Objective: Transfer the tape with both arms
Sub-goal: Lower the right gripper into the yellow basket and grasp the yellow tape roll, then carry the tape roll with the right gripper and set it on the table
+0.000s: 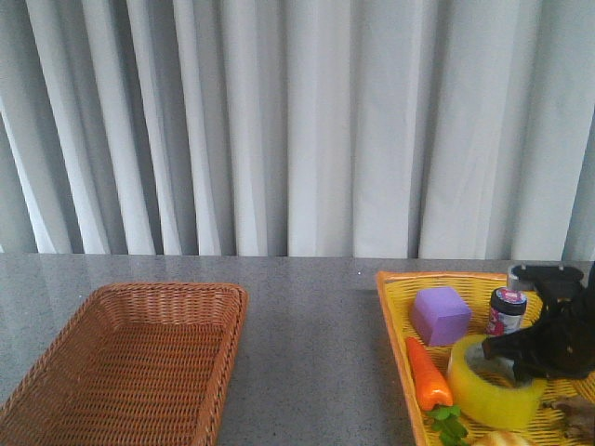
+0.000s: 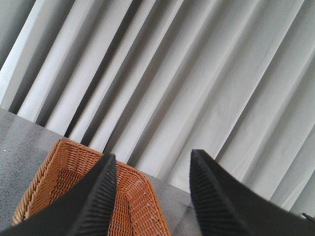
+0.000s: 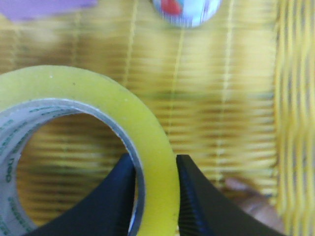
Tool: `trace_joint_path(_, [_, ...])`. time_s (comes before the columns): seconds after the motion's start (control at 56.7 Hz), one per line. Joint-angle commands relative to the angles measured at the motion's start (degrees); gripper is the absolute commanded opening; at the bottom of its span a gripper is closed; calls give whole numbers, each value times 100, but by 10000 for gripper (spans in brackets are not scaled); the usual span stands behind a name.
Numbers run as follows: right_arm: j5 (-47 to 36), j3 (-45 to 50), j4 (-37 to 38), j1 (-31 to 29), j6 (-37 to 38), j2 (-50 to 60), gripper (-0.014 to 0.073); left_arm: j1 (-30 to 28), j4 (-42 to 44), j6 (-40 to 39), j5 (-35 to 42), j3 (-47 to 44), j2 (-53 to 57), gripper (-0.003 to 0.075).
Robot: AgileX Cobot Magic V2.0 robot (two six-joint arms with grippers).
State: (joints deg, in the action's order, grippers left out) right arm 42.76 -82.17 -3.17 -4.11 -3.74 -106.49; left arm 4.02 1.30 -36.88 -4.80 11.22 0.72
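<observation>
Two fingers of the right tool [image 3: 156, 196] pinch the tape's [image 3: 103, 128] wall, one inside the core, one outside, with the roll lying in the yellow tray [image 1: 395, 307]. It looks light and rigid but smooth-sided, so the wall is likely the best hold. Translucent yellow, white printed core. The left tool [image 2: 152, 196] hangs parted, holding nothing.

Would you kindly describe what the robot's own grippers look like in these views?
The left gripper has two matte black, wedge-shaped fingers with finely ribbed inner faces. The right gripper has matching black fingers, ribbed on one visible edge; the front view shows its body as blocky black hardware. No lettering is legible.
</observation>
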Motion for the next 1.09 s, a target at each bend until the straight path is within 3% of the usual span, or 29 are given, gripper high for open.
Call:
trace_joint_path(0.0, [-298,-548,-46,-7,-12,480,-8,15,-9,5,362,183,24,347])
trace_joint_path(0.141, [-230,-1118,-371,-7,-55,839,-7,15,-9,5,362,183,24,347])
trace_joint_path(0.229, [-230,-1456,-1165,0,-437,1040,-7,15,-9,5,362,183,24,347])
trace_joint_path(0.353, [-128,-1898,-2706,335,-1737,1154,-7,15,-9,5,362,183,24,347])
trace_joint_path(0.476, [-103,-2075,-3595,996,-2964,1042,-5,15,-9,5,362,183,24,347])
trace_joint_path(0.758, [134,-2075,-3061,1962,-3136,-66,4,15,-9,5,362,183,24,347])
trace_joint_path(0.882, [266,-2075,-2562,2070,-2984,-531,24,15,-9,5,362,183,24,347])
trace_joint_path(1.076, [414,-2075,-2547,2109,-2903,-918,104,15,-9,5,362,183,24,347])
